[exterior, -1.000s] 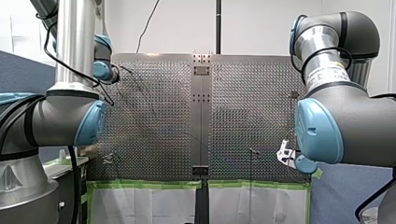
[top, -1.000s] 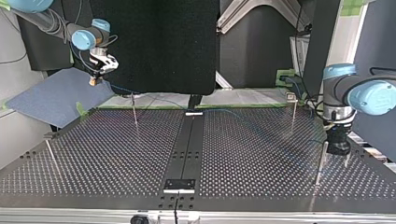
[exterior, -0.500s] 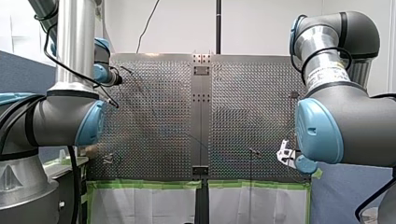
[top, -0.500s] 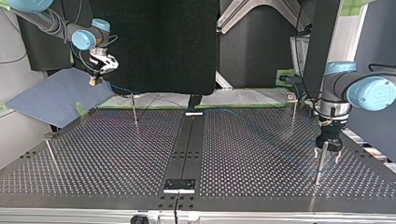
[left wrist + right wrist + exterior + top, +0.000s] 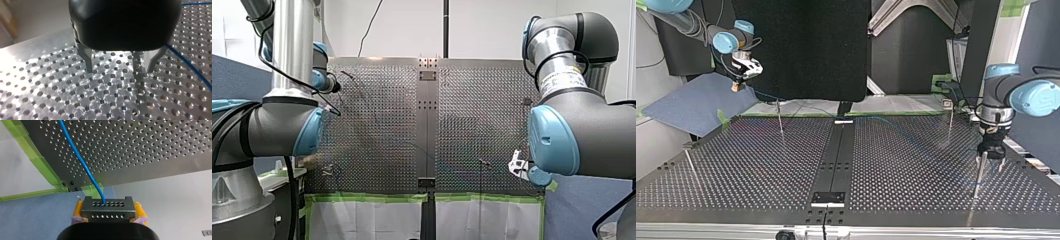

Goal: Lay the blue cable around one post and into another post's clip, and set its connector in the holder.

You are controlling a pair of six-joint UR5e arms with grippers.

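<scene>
Blue cable [image 5: 79,160] seemingly straight from connector [image 5: 108,209]

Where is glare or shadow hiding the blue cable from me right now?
Left wrist view: glare whitens the table beside the left end effector; the blue cable lies outside it. Right wrist view: evenly lit, cable plain up to the connector. Top view: cable only a faint line. Front view: table sheen, cable not discernible.
</scene>
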